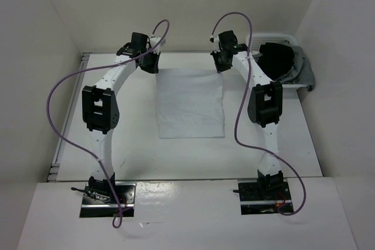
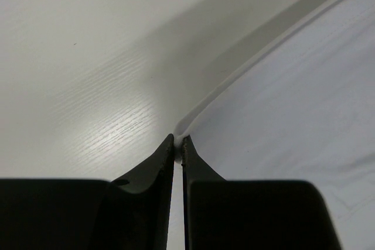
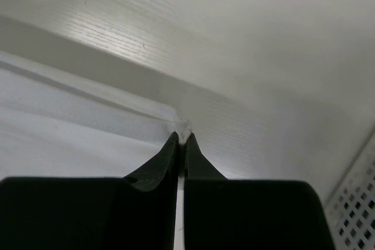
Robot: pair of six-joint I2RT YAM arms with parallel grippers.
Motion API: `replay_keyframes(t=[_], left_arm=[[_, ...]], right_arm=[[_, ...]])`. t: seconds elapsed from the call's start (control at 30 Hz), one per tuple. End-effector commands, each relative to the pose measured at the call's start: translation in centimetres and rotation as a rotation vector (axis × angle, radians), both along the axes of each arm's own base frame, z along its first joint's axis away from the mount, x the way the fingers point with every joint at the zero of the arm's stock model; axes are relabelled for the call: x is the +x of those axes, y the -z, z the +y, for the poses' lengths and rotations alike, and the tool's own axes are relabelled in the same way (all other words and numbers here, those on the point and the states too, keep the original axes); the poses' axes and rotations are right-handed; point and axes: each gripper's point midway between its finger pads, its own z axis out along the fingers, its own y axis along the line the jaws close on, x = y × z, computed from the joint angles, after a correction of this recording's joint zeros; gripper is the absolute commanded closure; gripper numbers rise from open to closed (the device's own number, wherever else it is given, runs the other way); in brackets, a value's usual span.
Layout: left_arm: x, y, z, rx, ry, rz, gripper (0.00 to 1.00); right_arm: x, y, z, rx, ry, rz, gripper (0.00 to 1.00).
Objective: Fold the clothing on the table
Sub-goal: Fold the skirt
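My left arm (image 1: 99, 109) and right arm (image 1: 265, 103) reach forward, elbows raised. My left gripper (image 2: 178, 140) points down, fingers pinched on one far corner of the clothing (image 1: 190, 103). My right gripper (image 3: 181, 137) mirrors it, clamped on the other far corner.

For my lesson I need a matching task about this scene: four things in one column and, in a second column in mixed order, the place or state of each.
Column one:
1. left gripper
2. right gripper
3. clothing
4. dark garment

Column two:
A. lies in the basket
B. shut on the clothing's far right corner
C. spread out on the table
D. shut on the clothing's far left corner

Pairs: 1-D, 2-B, 3-C, 4-A
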Motion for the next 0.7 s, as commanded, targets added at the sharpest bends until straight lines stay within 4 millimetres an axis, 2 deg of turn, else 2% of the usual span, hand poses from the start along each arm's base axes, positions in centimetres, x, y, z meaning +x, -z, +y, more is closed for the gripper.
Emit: replay_keyframes(t=[0.0,0.1,0.2,0.27,0.47,0.57,0.6,0.63,0.67], left_arm=[[-0.1,-4.4,1.5,0.023,-0.002,-0.083,0.88],[-1.4,-4.8,1.3,0.009,0.013,-0.074,0.88],[-2.2,-4.4,1.5,0.018,0.020,-0.065,0.88],[-2.8,-5.0,1.5,0.014,0.034,-0.079,0.88],[-4.4,-4.2,1.8,0.023,0.041,-0.058,0.88],[-4.8,-3.3,1.8,0.026,0.041,-0.036,0.88],[-5.1,-2.9,1.7,0.020,0.048,-0.026,0.88],[-5.1,-2.9,1.7,0.020,0.049,-0.025,0.88],[-5.1,-2.7,1.7,0.020,0.049,-0.025,0.88]], right_arm=[[0.5,-4.4,-1.6,-0.051,0.022,-0.117,1.00],[0.2,-5.9,-1.7,-0.045,0.023,-0.141,1.00],[-0.2,-5.6,-1.6,-0.041,0.016,-0.129,1.00],[-0.6,-6.1,-1.6,-0.038,0.004,-0.138,1.00],[-1.2,-5.2,-1.5,-0.033,-0.004,-0.126,1.00],[-1.5,-2.9,-1.5,-0.036,-0.011,-0.082,1.00],[-1.5,-2.9,-1.4,-0.027,0.000,-0.080,1.00],[-1.5,-2.2,-1.5,-0.028,0.019,-0.066,0.80],[-1.5,-1.7,-1.5,-0.031,0.019,-0.057,0.67]])
